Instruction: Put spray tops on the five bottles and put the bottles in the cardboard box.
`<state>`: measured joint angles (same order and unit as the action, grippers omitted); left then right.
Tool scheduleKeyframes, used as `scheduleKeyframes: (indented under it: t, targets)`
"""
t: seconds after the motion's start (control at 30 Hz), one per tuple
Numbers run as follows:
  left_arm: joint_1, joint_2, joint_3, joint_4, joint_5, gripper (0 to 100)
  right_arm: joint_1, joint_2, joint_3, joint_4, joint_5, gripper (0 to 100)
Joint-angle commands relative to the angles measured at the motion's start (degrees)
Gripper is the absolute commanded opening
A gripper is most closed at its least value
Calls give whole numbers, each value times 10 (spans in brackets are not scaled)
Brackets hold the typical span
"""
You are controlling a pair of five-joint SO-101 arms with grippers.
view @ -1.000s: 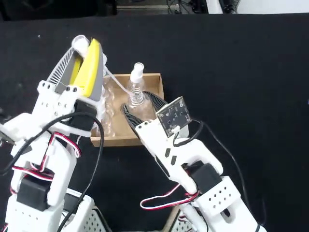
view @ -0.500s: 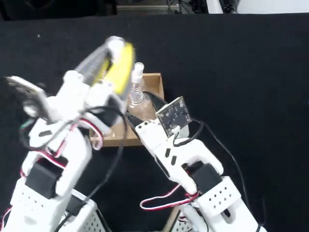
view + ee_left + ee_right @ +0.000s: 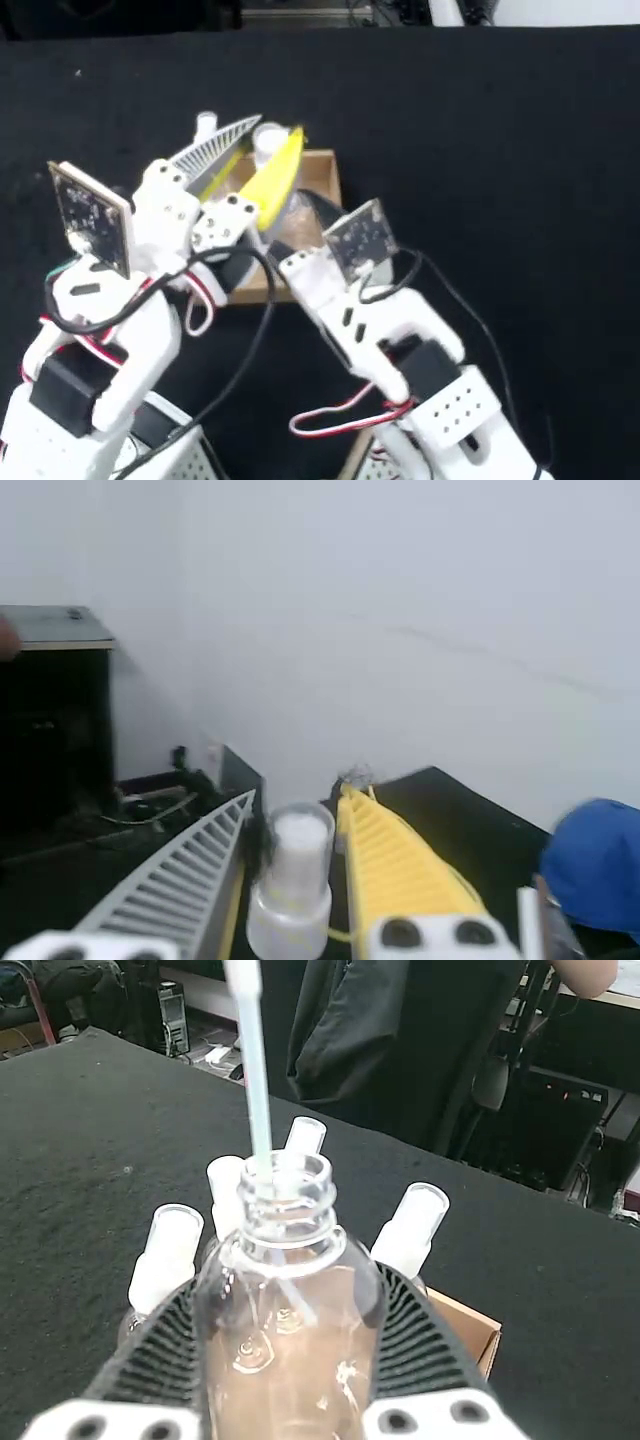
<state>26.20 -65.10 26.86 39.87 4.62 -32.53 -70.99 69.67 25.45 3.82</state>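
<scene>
My right gripper point(image 3: 287, 1305) is shut on a clear bottle point(image 3: 285, 1260) with an open neck, held upright between its black fingers. The thin tube point(image 3: 250, 1070) of a spray top reaches down into that neck. My left gripper point(image 3: 290, 880) is opening around the white spray top point(image 3: 292, 875), between its grey and yellow fingers. In the high view the left gripper point(image 3: 275, 132) hangs over the cardboard box point(image 3: 322, 172) with the spray top point(image 3: 268, 142), beside the jaws of the right gripper point(image 3: 297, 222). Several bottles with white tops point(image 3: 412, 1222) stand just beyond the held bottle.
Black cloth covers the table point(image 3: 480, 150), with open room to the right of and behind the box. Both arm bases stand close together at the near edge. A box corner point(image 3: 470, 1328) shows beside the right gripper. Room clutter lies beyond the table.
The left arm has swung right and turned its wrist, carrying the spray top from the box's left side to above the held bottle. The right arm has stayed still.
</scene>
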Motion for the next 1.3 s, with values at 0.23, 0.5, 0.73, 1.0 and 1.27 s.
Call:
scheduleKeyframes:
  t: [0.23, 0.5, 0.73, 1.0, 1.27]
  targets:
    - [-34, 1, -43, 4, -1, 119, -4, -15, -3, -18, 2, 11]
    - [-64, -25, -38, -2, -6, 120, -4, -16, -3, -17, 2, 11]
    - [-148, 31, -15, -62, -5, 120, -4, -16, -7, -18, 2, 11]
    - [-143, 142, -58, -58, -48, 116, -4, -41, -7, -18, 2, 11]
    - [-101, 193, -163, 75, -59, 116, -4, -102, 13, -11, 1, 11]
